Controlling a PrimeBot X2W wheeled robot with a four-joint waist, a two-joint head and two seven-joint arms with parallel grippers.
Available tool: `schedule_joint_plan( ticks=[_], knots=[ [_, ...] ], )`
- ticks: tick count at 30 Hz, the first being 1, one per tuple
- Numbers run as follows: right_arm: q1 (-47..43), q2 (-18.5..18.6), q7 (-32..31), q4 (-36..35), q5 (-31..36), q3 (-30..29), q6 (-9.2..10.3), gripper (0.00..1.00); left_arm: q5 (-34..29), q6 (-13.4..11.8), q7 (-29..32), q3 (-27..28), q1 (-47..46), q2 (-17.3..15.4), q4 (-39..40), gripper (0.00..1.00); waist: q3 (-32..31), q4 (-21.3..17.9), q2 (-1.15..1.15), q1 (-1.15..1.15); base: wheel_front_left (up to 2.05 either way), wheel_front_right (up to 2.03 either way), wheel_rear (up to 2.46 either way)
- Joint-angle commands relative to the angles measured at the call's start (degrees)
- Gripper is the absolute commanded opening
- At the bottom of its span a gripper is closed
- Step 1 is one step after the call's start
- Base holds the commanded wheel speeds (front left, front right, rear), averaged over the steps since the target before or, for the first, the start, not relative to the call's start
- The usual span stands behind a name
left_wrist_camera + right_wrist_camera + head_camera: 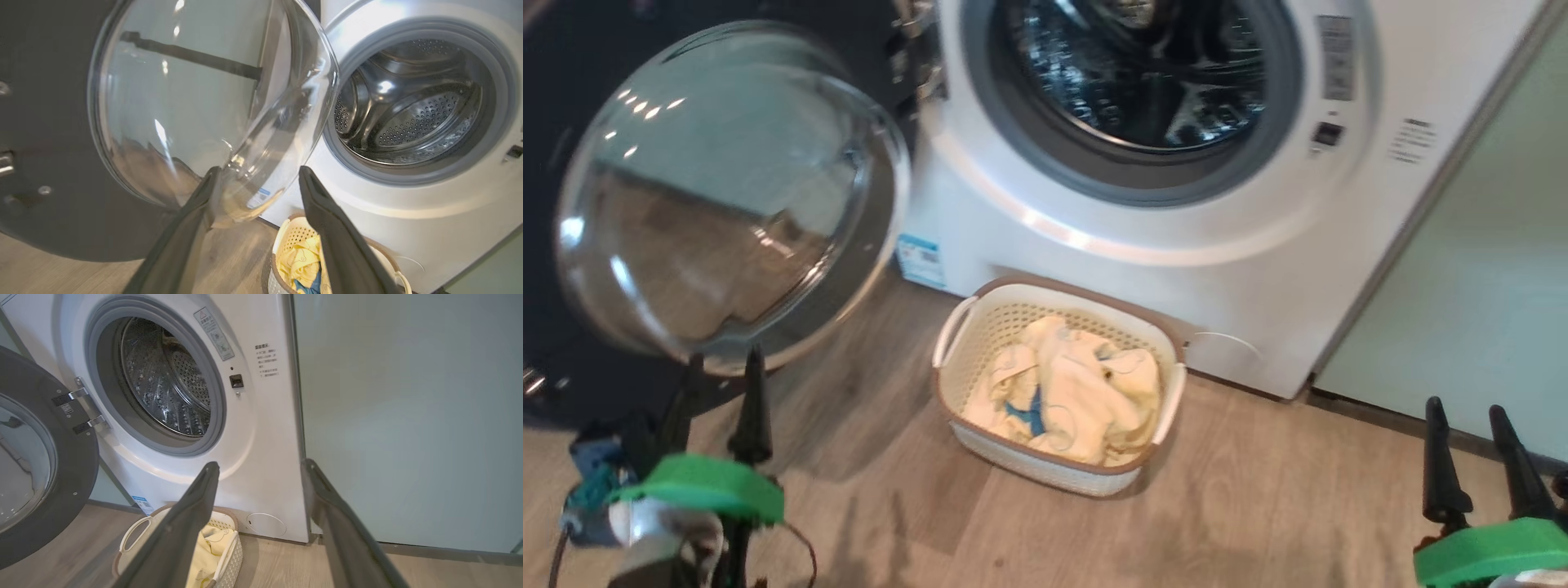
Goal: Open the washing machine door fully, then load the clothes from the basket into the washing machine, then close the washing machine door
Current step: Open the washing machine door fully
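The washing machine door hangs swung open at the left, its clear glass bowl facing me. The white washing machine shows its grey ring and bare steel drum. On the floor before it stands the cream basket, with the pale yellow clothes and a blue piece heaped inside. My left gripper is open just below the door's bowl, with nothing between its fingers. My right gripper is open at the lower right, well away from the basket, and points at the machine's right edge.
A pale mint green cabinet stands flush against the machine's right side. Wooden floor spreads around the basket. The open door juts out over the floor to the left of the basket.
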State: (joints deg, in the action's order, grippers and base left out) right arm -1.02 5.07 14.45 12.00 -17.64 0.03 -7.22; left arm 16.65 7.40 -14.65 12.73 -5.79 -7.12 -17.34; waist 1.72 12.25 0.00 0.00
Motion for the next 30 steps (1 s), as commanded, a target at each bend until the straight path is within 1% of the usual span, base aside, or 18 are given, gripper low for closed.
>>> schedule_joint_plan(
  ticks=[1, 5, 6, 8, 18, 26, 30],
  knots=[
    [0.6, 0.5, 0.5, -2.3, 0.0, 0.8, -0.26, 1.0, -0.1, -0.1, -0.3, 1.6, -0.5, -1.1, 2.9, 1.0, -1.1, -3.3, 0.0, 0.0, 0.0, 0.0, 0.0],
    [0.3, 0.5, 0.5, -2.9, 0.3, 1.0, -0.26, 1.0, 0.4, -0.1, -0.1, 1.2, 0.5, -1.1, 3.4, 1.0, -1.6, -6.4, 0.0, 0.0, 0.0, 0.0, 0.0],
    [0.3, 0.5, 0.5, -2.9, 0.3, 1.0, -0.26, 1.0, 0.4, -0.1, -0.1, 1.2, 0.5, -1.1, 3.4, 1.0, -1.6, -6.4, 0.0, 0.0, 0.0, 0.0, 0.0],
    [0.2, 0.7, 0.5, -3.1, 0.4, 1.1, -0.26, 1.0, 0.6, -0.1, 0.1, 0.9, 0.1, -1.3, 3.0, 1.0, -1.7, -8.0, 0.0, 0.0, 0.0, 0.0, 0.0],
    [1.5, 1.7, 0.5, -4.1, 1.0, 3.7, -0.26, 1.0, 0.6, 0.0, -0.1, -1.8, -4.4, -2.8, -1.0, 1.0, -0.7, -15.3, 0.0, 0.0, 0.0, 0.0, 0.0],
    [0.9, 1.8, 0.5, -4.1, 1.9, 4.8, -0.26, 1.0, 0.0, 0.1, -0.3, -4.1, -5.2, -3.2, -3.2, 1.0, -1.3, -18.1, 0.0, 0.0, 0.0, 0.0, 0.0],
    [0.9, 1.8, 0.5, -4.1, 2.1, 4.8, -0.26, 1.0, 1.4, 0.1, -0.3, -5.4, -5.0, -3.1, -2.7, 1.0, -1.4, -18.8, 0.0, 0.0, 0.0, 0.0, 0.0]
  ],
)
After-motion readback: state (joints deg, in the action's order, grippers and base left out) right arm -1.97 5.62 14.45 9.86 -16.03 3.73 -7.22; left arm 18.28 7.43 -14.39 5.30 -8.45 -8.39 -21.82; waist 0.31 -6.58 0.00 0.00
